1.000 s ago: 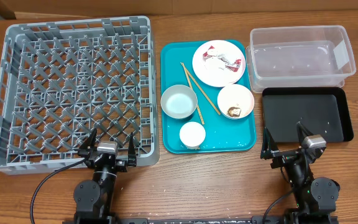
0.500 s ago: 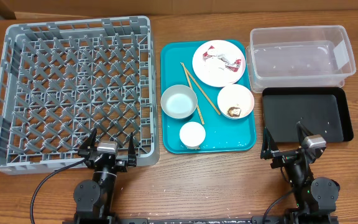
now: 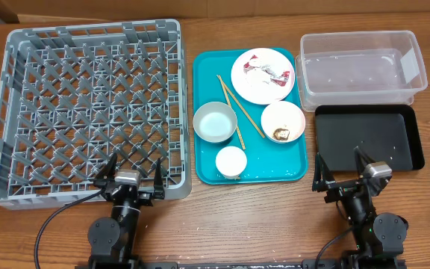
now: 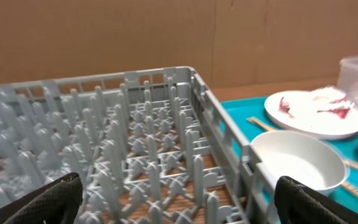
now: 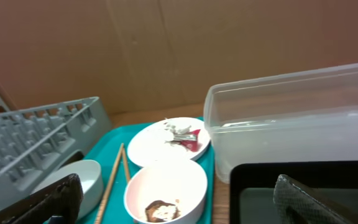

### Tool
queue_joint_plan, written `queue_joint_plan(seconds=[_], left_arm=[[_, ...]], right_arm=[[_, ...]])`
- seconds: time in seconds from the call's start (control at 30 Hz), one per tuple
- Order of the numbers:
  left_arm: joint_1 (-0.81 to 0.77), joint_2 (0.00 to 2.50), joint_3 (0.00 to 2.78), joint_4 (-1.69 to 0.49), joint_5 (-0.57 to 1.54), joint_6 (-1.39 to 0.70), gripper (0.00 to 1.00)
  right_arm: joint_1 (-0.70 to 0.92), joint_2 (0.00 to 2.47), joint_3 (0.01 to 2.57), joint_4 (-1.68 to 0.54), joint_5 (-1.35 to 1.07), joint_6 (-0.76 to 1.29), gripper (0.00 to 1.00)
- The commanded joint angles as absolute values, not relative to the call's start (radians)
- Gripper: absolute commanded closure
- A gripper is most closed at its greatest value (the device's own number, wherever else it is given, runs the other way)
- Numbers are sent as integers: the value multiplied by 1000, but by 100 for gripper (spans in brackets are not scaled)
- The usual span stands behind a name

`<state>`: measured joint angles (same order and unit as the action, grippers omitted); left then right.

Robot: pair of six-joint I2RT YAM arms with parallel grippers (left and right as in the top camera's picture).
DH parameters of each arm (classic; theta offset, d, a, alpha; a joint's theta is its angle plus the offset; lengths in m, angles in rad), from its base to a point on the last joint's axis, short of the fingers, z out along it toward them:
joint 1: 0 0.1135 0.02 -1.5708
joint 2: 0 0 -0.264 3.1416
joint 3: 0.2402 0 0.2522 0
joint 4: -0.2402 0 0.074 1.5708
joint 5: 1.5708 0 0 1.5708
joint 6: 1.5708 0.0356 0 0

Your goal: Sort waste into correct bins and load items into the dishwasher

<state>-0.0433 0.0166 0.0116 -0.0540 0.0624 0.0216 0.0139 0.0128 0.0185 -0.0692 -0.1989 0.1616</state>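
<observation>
My left claw [image 3: 134,169] and right claw [image 3: 341,166] stood wide open, empty, at the table [image 3: 252,217] edge. The wrappers [image 3: 269,74] lay on the plate [image 3: 245,84], on the teal tray [image 3: 209,75] between rack [image 3: 88,104] and tub [image 3: 358,35], perhaps so both claws reached easily.

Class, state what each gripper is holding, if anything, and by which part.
Nothing is held: the left gripper and the right gripper are both open and empty.

Top-down overhead; two low, forward wrist views, teal tray [image 3: 275,161] in both.
</observation>
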Motion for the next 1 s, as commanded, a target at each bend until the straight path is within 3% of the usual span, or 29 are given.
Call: queue_joint_plan(seconds=[0.0,0.17,0.47,0.73,0.97], left_arm=[[-38,6,6,-48,88,-166,0],[-38,6,29,-47,115,-206,0],[-38,59,291,-136,121,-148,0],[-38,305,619,-301,189,-56,0],[-38,614,1011,-578,204,-6,0]], right_arm=[[18,3,8,-46,-273,205,0],[18,3,14,-28,-361,87,0],[18,14,211,-74,-398,85,0],[18,189,564,-271,-406,84,0],[18,475,908,-418,-525,78,0]])
